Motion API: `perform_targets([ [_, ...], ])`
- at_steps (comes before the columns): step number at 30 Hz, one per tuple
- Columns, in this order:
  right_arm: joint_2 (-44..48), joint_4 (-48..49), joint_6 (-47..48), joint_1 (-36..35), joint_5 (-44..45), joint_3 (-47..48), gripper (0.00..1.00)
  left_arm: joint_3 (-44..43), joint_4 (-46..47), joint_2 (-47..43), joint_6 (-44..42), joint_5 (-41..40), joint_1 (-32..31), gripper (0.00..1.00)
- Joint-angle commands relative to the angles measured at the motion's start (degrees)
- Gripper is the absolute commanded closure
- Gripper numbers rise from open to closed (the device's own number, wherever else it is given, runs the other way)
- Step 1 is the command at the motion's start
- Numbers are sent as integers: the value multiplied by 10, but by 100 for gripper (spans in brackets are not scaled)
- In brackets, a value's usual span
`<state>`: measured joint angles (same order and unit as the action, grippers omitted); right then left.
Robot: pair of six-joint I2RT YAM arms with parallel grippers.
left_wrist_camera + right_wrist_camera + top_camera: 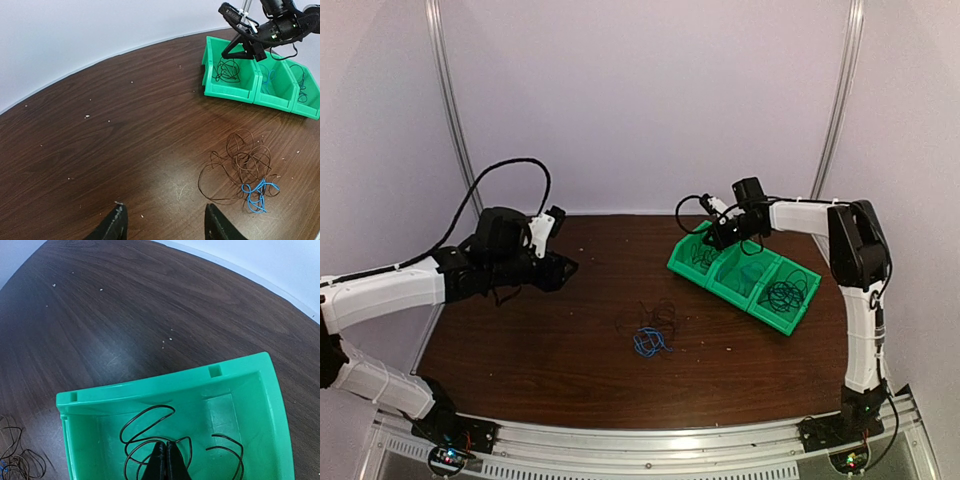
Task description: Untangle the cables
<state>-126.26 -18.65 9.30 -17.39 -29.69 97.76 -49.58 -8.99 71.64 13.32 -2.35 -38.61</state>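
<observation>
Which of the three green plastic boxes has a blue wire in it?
The middle green plastic box, holding a thin blue wire. The box on its left and the box on its right hold only dark wires.

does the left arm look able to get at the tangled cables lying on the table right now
Probably yes. The left claw is open and empty, and nothing stands between it and the tangled cables. The right claw is off over a green bin, not in the way.
</observation>
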Motion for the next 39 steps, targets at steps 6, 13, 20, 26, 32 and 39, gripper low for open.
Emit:
perform_targets([
  [6,84,-14,42,-17,151,-4,65,14,45,-8,-10,20,5,47],
  [13,217,-2,99,-76,108,-100,57,8,49,21,14,82,5,47],
  [20,249,-77,321,-204,26,-192,65,11,58,38,51,104,5,48],
  [26,209,-90,413,-269,114,-182,64,13,53,25,46,71,5,47],
  [32,163,-80,453,-303,177,-166,58,20,64,5,47,69,5,47],
  [39,120,-69,460,-315,191,-141,56,20,57,-8,35,57,5,47],
])
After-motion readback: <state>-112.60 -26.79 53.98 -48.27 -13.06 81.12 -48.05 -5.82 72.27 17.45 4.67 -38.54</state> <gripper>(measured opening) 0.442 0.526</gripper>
